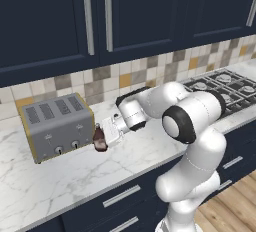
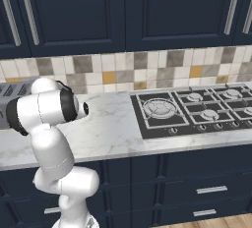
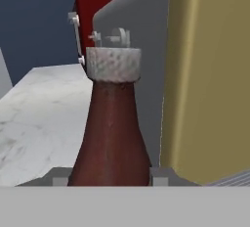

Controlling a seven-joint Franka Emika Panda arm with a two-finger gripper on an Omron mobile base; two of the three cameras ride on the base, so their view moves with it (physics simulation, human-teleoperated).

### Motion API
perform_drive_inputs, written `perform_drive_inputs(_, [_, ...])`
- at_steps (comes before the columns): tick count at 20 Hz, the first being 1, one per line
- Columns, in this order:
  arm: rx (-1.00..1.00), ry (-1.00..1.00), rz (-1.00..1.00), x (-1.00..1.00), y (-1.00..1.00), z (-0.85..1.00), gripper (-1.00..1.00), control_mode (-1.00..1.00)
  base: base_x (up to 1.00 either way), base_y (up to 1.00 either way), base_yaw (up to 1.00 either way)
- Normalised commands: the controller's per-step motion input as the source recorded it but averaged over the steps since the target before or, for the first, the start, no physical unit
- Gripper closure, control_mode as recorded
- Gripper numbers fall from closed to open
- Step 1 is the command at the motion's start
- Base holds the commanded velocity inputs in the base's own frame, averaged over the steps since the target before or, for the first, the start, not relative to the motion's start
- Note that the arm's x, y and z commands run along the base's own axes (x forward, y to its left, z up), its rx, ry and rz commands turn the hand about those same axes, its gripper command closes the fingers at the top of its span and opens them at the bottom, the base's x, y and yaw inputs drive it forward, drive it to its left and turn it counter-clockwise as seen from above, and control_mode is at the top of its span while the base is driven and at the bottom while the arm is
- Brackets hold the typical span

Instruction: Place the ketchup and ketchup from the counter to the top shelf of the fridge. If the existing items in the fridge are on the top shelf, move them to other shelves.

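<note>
From the left base view, the arm reaches low across the counter (image 1: 60, 181) and its gripper (image 1: 102, 138) sits right at a dark maroon ketchup bottle (image 1: 99, 139), which stands on the marble just beside the front right corner of a grey toaster (image 1: 57, 123) with yellowish sides. The bottle stands upright, long axis vertical, its pale cap pointing up.

The hand view gives what that angle hides: the bottle (image 3: 111, 138) fills the middle of the frame, neck narrowing upward to a speckled whitish cap, and the two finger tips (image 3: 158, 177) flank its wide base on either side, close against it. The jaws stand narrowed around the bottle; whether they press it firmly I cannot tell. The toaster's yellow side (image 3: 210, 74) rises just to the right, and a red object sits farther back on the counter.

The right base view shows the arm's elbow in front of the toaster's end (image 2: 12, 99) and, farther right, a gas hob (image 2: 197, 106) set into the worktop.
</note>
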Motion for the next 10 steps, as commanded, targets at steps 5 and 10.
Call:
perform_drive_inputs(5, [0.03, 0.00, 0.00, -0.19, -0.22, 0.20, 1.00, -1.00, 0.00, 0.00, 0.00])
perform_drive_inputs(10, [0.12, -0.02, -0.02, -0.79, -0.55, 0.81, 1.00, -1.00, 0.00, 0.00, 0.00])
